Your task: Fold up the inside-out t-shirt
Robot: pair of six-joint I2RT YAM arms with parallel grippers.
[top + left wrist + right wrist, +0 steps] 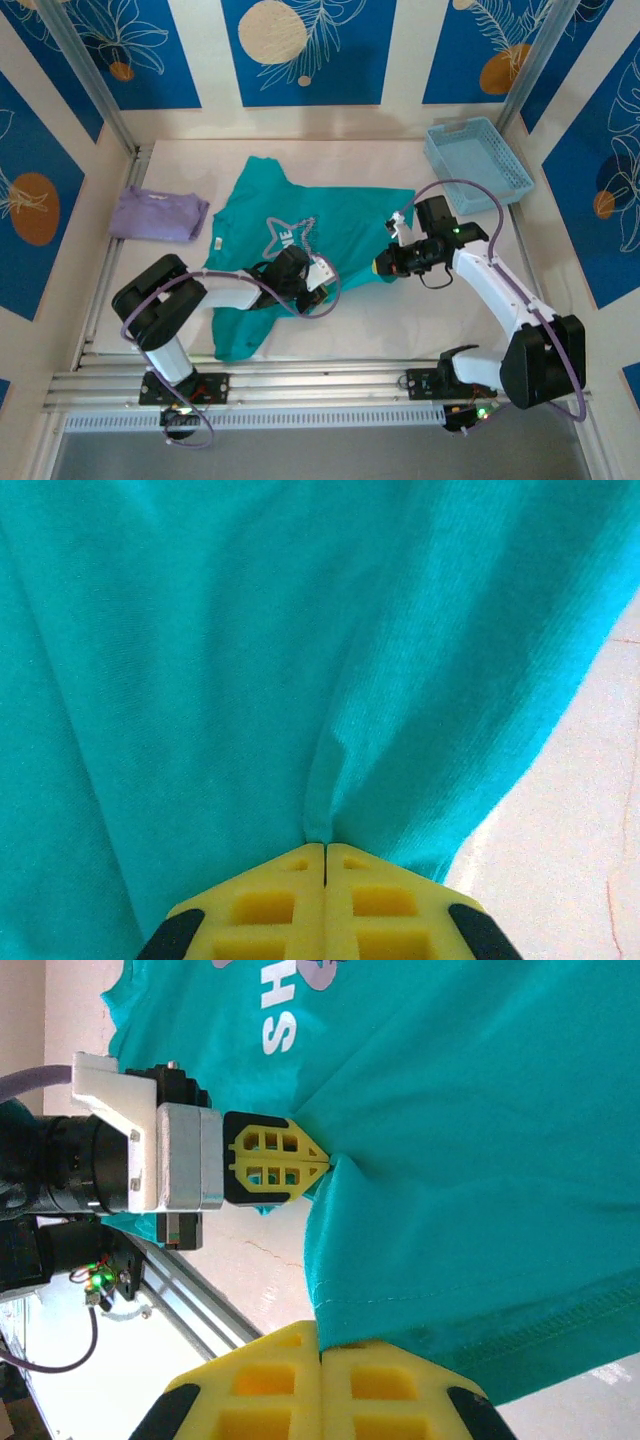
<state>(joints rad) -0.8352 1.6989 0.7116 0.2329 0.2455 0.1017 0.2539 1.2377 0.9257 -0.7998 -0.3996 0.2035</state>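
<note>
While the teal t-shirt (300, 215) lies spread across the middle of the table (380, 322), the left gripper (324, 850) is closed on a fold at its six o'clock, and the right gripper (320, 1346) pinches its hem at four o'clock.

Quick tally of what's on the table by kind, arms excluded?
Garments: 2 (teal t-shirt, folded lavender garment)
Baskets: 1 (blue basket)
Total: 3

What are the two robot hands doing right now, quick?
Left gripper: shut on the t-shirt.
Right gripper: shut on the t-shirt too.
</note>
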